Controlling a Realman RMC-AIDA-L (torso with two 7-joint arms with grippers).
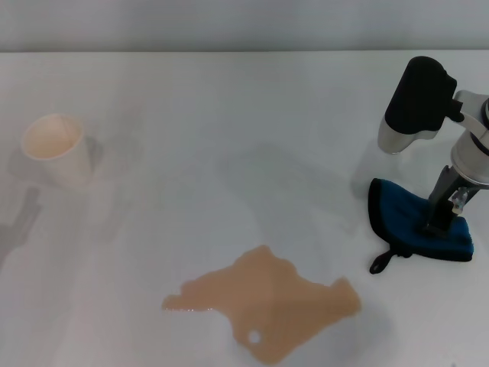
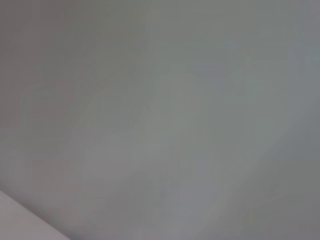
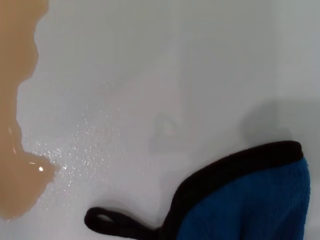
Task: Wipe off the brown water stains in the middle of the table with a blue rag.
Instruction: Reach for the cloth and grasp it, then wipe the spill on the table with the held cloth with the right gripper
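The brown water stains [image 1: 267,306] form one ragged tan puddle on the white table [image 1: 229,138] near its front edge, at the middle. The blue rag [image 1: 405,218] lies to the right of the puddle and apart from it, bunched up, with its black loop [image 1: 380,264] pointing toward the puddle. My right gripper [image 1: 437,225] comes down onto the rag's right half with its fingers pinched into the cloth. In the right wrist view the rag [image 3: 250,205], its loop [image 3: 115,222] and the puddle's edge [image 3: 15,125] show. The left gripper is out of view.
A pale paper cup [image 1: 57,149] stands at the left of the table, far from the puddle. The left wrist view holds only a plain grey-white surface [image 2: 160,120]. The table's far edge runs along the top of the head view.
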